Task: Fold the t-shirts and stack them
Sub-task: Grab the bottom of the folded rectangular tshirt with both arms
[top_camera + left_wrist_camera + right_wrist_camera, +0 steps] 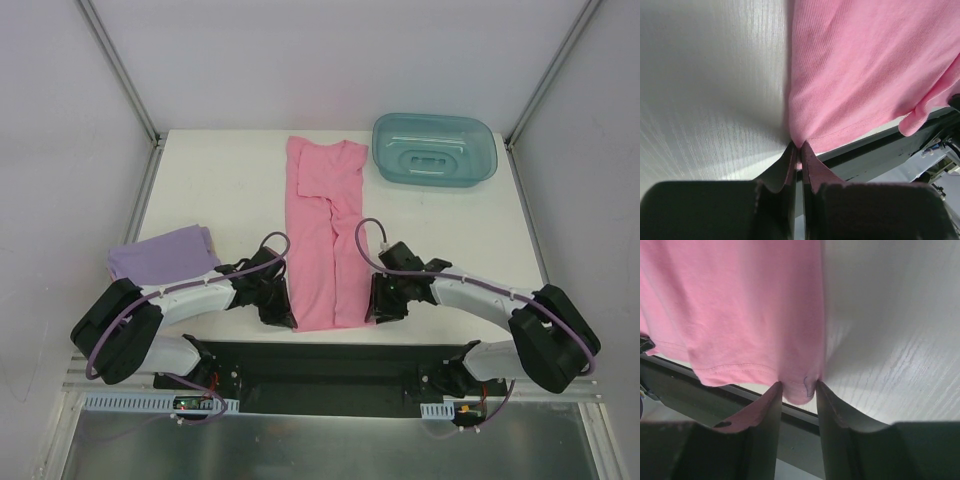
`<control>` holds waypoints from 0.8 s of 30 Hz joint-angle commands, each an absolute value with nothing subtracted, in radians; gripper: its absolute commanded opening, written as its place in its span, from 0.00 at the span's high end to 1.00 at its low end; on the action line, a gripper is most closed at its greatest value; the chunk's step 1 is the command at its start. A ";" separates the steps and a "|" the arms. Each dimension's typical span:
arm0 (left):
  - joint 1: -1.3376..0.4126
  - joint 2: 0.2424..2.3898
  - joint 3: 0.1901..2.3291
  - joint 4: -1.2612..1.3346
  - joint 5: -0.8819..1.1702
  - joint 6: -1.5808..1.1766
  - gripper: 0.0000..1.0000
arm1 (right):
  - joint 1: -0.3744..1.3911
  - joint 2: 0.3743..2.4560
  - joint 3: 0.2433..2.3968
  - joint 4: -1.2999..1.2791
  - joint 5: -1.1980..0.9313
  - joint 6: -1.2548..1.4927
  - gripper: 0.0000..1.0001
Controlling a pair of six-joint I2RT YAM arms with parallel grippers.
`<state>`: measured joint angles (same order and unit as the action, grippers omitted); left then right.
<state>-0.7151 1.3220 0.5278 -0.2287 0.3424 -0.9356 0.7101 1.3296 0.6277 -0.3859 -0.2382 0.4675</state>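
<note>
Pink t-shirt lies folded lengthwise into a narrow strip down the centre of the white table, collar end at the far side, hem end at the near edge between both arms. One sleeve shows as a flap on the strip's far-right portion.

L gripper sits at the near-left hem corner. Wrist view: jaws pressed together w/ only a sliver of pink cloth pinched between the fingertips; hem corner of the pink t-shirt is caught at the table edge. Status: fully closed on fabric.

R gripper sits at the near-right hem corner. Wrist view: jaws partly closed, a gap remains between them, and a rounded lobe of the pink t-shirt hem bulges into that gap. Both fingers contact the cloth at either side of the lobe. Whether the grip is firm: cannot tell from the views.

Hem area stops just short of the near table edge; dark base rail visible beneath it in both wrist views.

Lavender t-shirt lies as a folded bundle at the table's left side, near edge, just beyond the L arm, well apart from the pink strip. No gripper touches it.

Teal plastic tub stands at the far-right corner, near the pink collar end but not touching it.
</note>
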 commanded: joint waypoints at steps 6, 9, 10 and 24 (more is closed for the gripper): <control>-0.727 1.292 0.514 -0.233 0.360 -0.954 1.00 | 0.730 1.305 0.557 -0.387 -0.259 0.511 0.99; -0.733 1.234 0.477 -0.233 0.373 -0.974 1.00 | 0.764 1.260 0.535 -0.429 -0.236 0.526 0.99; -0.741 1.214 0.465 -0.235 0.371 -0.983 1.00 | 0.782 1.244 0.528 -0.431 -0.233 0.543 0.99; -0.813 0.979 0.448 -0.255 0.332 -1.019 1.00 | 0.876 1.065 0.616 -0.538 -0.150 0.517 0.99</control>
<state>-0.8116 1.0107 0.4034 -0.2329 0.3614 -1.0191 0.8715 1.0897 0.5274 -0.4892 -0.2016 0.5640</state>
